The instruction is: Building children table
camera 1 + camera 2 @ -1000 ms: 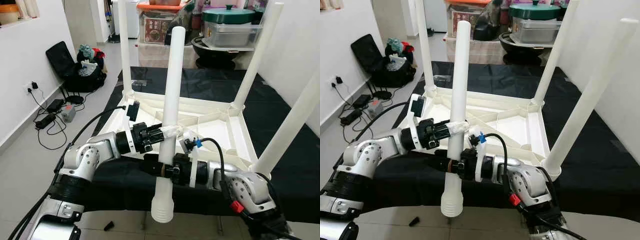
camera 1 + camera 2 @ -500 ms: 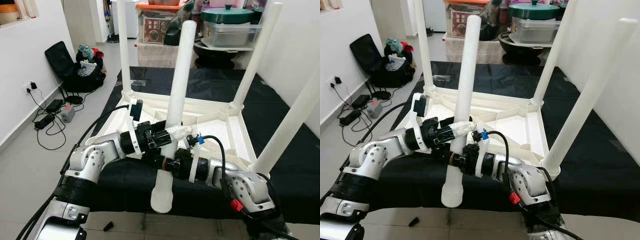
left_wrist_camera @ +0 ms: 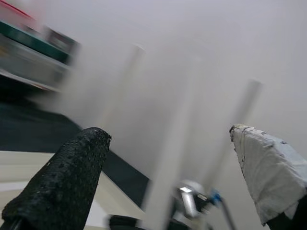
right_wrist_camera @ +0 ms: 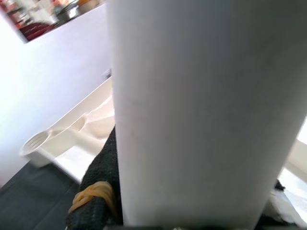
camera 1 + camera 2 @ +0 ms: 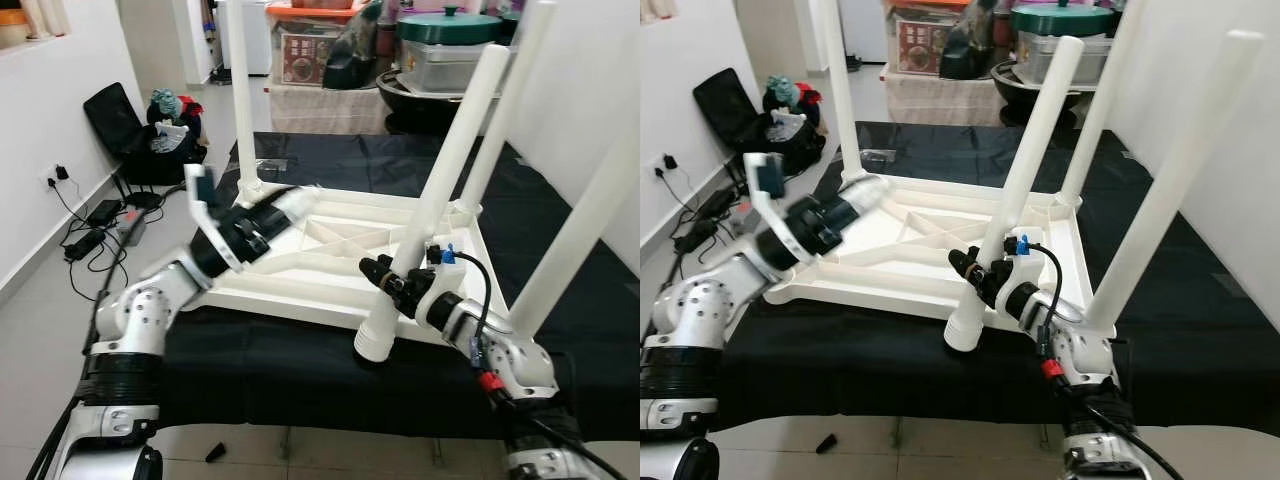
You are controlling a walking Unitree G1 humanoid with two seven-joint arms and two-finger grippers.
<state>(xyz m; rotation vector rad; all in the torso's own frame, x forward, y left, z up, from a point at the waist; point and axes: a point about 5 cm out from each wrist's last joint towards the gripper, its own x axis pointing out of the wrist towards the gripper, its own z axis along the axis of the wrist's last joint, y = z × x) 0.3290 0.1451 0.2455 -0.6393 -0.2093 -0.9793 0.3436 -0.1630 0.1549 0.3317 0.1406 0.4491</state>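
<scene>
White plastic children's table (image 5: 330,250) lay upside down on a black-covered work surface (image 5: 300,370), w/ three white round legs already standing up from its corners: back-left leg (image 5: 238,95), back-right leg (image 5: 508,105) and front-right leg (image 5: 585,215). Fourth loose white plastic leg (image 5: 435,195) was tilted, top leaning away to the right, its ribbed lower end (image 5: 372,342) down near the table's front edge, just over the black cover. Right gripper (image 5: 392,280) was clenched round this leg low down, approx a third of the way up; right wrist view showed the leg (image 4: 201,110) close against a black finger (image 4: 96,191) w/ a yellow band on it. Left gripper (image 5: 285,208) was up over the table's left side, apart from the loose leg, fingers spread and grasping nothing; left wrist view showed one bare black finger (image 3: 62,177) and one white-wrapped finger (image 3: 271,167) w/ a wide gap between. Black bag (image 5: 140,135) and cables (image 5: 95,225) sat on the floor by the left wall.
</scene>
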